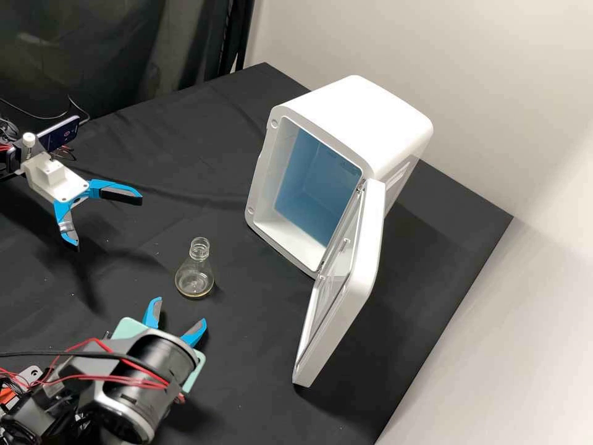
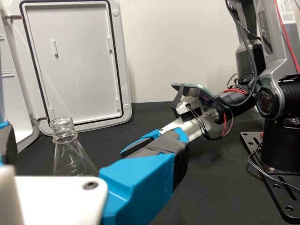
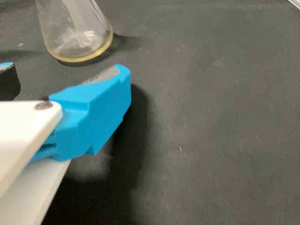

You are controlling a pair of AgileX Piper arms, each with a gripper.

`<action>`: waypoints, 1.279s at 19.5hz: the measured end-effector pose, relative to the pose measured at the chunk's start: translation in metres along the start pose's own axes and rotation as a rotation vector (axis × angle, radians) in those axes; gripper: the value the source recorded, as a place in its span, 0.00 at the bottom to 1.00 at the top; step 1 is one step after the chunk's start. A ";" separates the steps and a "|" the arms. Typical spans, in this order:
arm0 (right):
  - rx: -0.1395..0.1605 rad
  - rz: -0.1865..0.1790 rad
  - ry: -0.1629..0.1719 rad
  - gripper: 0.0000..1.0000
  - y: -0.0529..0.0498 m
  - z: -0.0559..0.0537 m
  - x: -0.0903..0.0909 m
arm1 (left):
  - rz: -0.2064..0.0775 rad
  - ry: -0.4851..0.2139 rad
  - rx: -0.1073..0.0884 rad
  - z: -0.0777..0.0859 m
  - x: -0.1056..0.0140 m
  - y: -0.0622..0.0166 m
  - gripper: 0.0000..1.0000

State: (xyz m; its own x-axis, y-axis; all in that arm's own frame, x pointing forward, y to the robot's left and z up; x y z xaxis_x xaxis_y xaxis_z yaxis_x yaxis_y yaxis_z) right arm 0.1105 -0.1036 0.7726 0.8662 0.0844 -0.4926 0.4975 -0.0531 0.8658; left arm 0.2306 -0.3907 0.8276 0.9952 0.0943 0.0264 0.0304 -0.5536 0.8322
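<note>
On the black laboratory bench point(image 1: 185, 154), the clear glass conical flask point(image 1: 194, 278) stands upright, neck vertical, just ahead of the right gripper point(image 1: 178, 314), fingers spread and empty; the left gripper point(image 1: 102, 217), likewise spread, lies farther off

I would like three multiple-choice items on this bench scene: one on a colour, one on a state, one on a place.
1. What colour is the inside of the white plastic cooler box? A) red B) light blue C) black
2. How is its white hinged door? A) shut B) removed C) swung open
3. Where is the clear glass conical flask? A) inside the box B) in a gripper C) upright on the black bench
Key: 1 B, the inner walls are pale blue; 2 C, the door hangs wide open; 3 C, it stands apart from the left gripper and the right gripper.
</note>
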 end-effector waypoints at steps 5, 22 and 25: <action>-0.012 0.079 0.038 0.00 -0.015 0.010 -0.007 | -0.002 -0.013 0.001 0.004 0.000 -0.0007 1.00; 0.026 0.289 0.115 0.00 -0.041 0.017 -0.002 | -0.002 -0.014 0.001 0.004 0.001 -0.0007 1.00; -0.015 0.341 0.094 0.00 -0.045 0.025 -0.001 | -0.002 -0.012 0.000 0.004 0.001 -0.0007 1.00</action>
State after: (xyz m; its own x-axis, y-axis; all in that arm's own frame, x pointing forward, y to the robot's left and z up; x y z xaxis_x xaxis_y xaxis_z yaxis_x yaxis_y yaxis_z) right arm 0.0881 -0.1264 0.7323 0.9740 0.1551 -0.1653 0.1790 -0.0793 0.9806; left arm 0.2314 -0.3933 0.8250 0.9962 0.0853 0.0181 0.0323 -0.5536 0.8322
